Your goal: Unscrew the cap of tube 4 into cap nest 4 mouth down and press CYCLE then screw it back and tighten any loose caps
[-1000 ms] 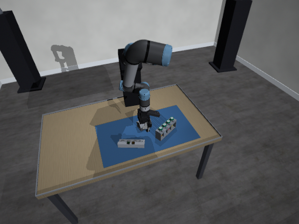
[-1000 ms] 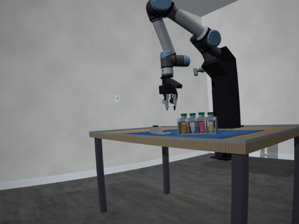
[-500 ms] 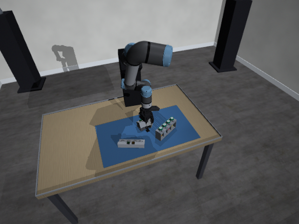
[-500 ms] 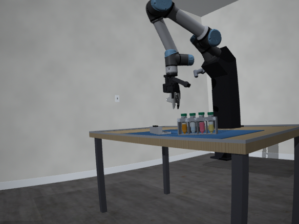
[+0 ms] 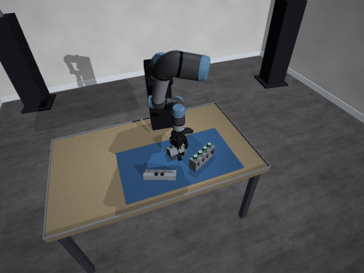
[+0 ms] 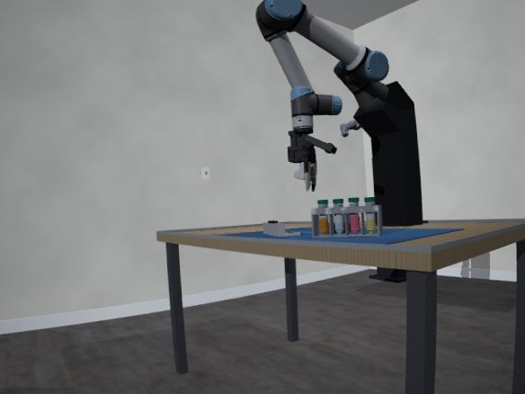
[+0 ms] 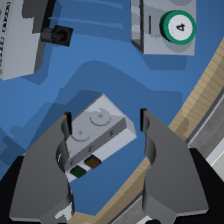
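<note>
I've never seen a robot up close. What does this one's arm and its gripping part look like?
The arm has rounded grey tubes, dark joints and light-blue caps. The gripper has a black body and two grey fingers with scooped inner edges and dark tips.

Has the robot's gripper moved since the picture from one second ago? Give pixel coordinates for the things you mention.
Yes. In the exterior view, the gripper (image 5: 179,157) (image 6: 310,189) (image 7: 105,112) moved right, closer to the black pedestal (image 6: 397,180).
</note>
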